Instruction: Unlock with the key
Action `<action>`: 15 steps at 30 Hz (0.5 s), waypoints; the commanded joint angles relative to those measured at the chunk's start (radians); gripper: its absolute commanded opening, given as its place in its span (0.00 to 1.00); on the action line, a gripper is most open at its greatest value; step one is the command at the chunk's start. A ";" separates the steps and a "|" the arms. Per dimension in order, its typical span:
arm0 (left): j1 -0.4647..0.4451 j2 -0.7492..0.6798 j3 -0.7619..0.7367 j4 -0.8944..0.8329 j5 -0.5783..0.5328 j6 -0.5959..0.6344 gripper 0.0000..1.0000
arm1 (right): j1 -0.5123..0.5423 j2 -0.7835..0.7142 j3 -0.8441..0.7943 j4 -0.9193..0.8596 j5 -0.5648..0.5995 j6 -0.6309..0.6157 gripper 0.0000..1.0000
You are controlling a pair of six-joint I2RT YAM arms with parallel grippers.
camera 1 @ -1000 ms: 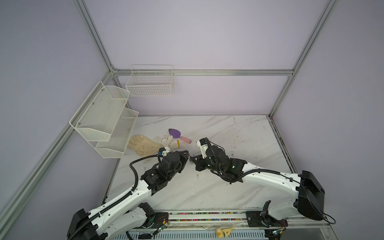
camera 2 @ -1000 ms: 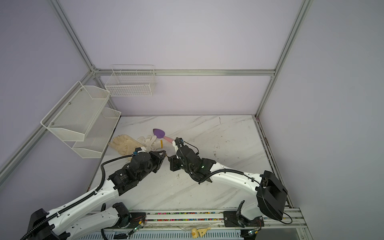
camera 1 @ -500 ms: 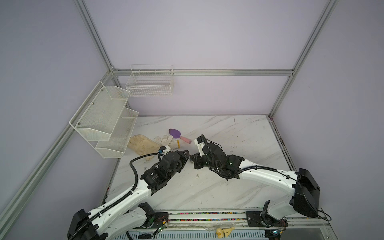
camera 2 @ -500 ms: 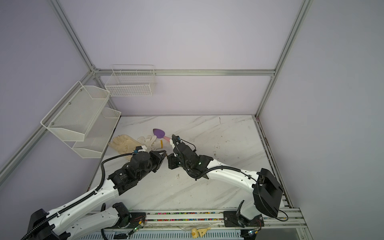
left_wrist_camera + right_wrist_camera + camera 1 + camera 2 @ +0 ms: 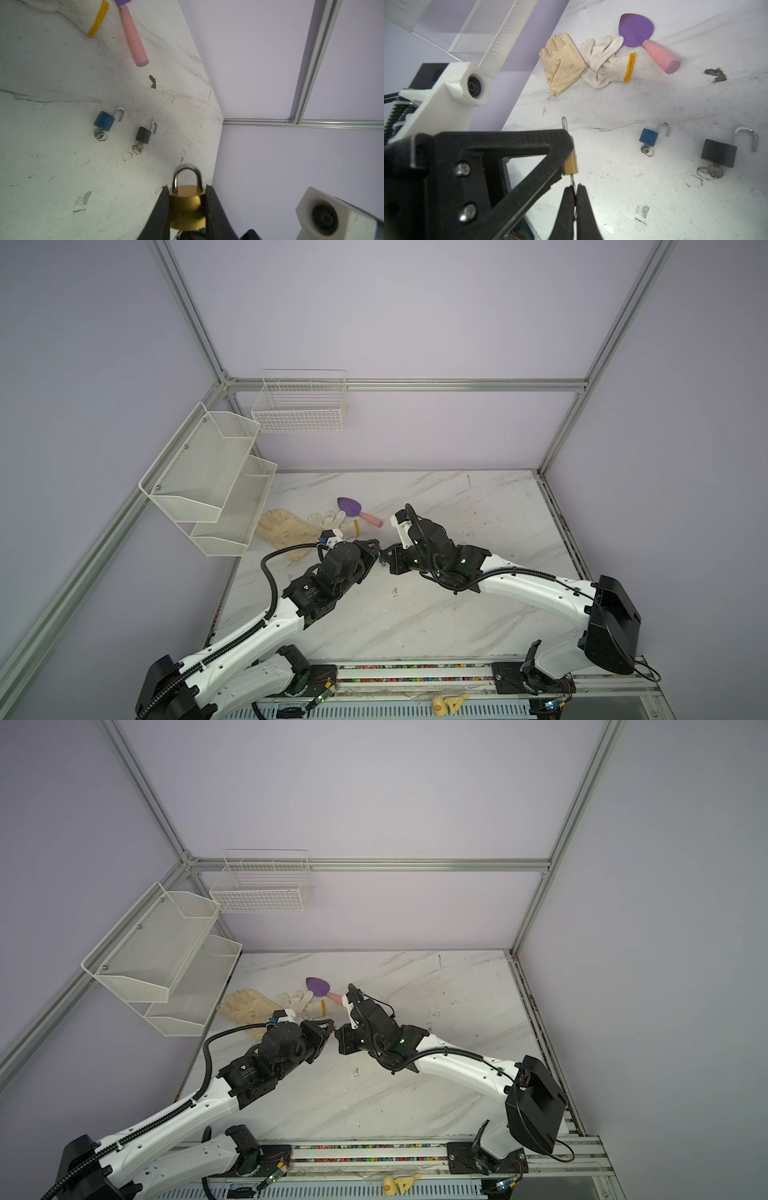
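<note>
We see left pincer (image 5: pixel 186 190) pinching brass padlock (image 5: pixel 186 205) by its body; right pincer (image 5: pixel 575 188) pressed onto key (image 5: pixel 572 180) under padlock. We reckon small, rigid, slick metal: grip key's bow flat w/ firm squeeze.

On bench (image 5: pixel 436 626) I see: tan glove (image 5: pixel 562 64) touching white knit glove (image 5: pixel 607 62) w/ yellow cuff, purple trowel (image 5: pixel 636 29) w/ pink handle at its fingertips. Wire basket (image 5: pixel 301 406) on back wall, 2-tier mesh shelf (image 5: pixel 208 485) on left wall.

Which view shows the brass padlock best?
Left wrist: the brass padlock sits face-on, shackle closed, clamped in the left gripper. Right wrist shows only its edge. In both top views it is too small to make out.
</note>
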State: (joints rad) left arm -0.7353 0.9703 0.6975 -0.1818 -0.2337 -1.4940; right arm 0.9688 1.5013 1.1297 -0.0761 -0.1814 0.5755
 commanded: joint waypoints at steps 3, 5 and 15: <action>-0.045 -0.017 0.023 0.077 0.180 0.047 0.00 | -0.021 -0.054 0.001 0.354 -0.289 0.172 0.00; -0.045 -0.024 0.005 0.071 0.175 0.051 0.00 | -0.031 -0.061 -0.006 0.385 -0.328 0.227 0.00; -0.017 -0.048 -0.027 0.077 0.140 0.074 0.00 | -0.053 -0.123 -0.060 0.376 -0.255 0.314 0.00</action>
State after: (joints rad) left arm -0.7349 0.9031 0.6956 -0.1009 -0.2237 -1.4532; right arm 0.8959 1.4258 1.0508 0.1013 -0.3832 0.8490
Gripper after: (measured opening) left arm 0.226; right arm 0.055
